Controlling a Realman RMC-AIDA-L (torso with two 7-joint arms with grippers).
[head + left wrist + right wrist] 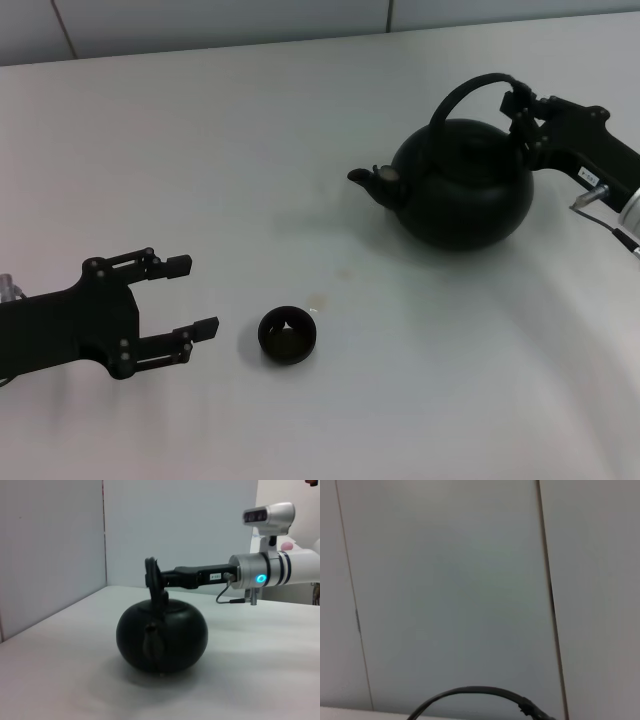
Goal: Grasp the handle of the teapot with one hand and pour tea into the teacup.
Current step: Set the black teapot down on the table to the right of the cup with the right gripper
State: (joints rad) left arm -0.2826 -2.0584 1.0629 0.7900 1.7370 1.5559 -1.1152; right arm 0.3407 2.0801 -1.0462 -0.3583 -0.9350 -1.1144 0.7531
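Observation:
The black teapot (465, 190) stands on the white table at the right, its spout pointing left. Its arched handle (465, 92) rises over the top. My right gripper (522, 120) reaches in from the right and is closed on the right end of the handle. The left wrist view shows the teapot (162, 637) spout-on, with the handle (151, 575) held by that gripper (162, 580). The right wrist view shows only the arc of the handle (470, 694). The small black teacup (288, 335) sits at front centre. My left gripper (203, 296) is open and empty just left of the teacup.
The white table (300, 150) runs back to a pale wall. A cable (600, 205) hangs from the right wrist. The right wrist camera unit (267, 517) shows on top of the right arm in the left wrist view.

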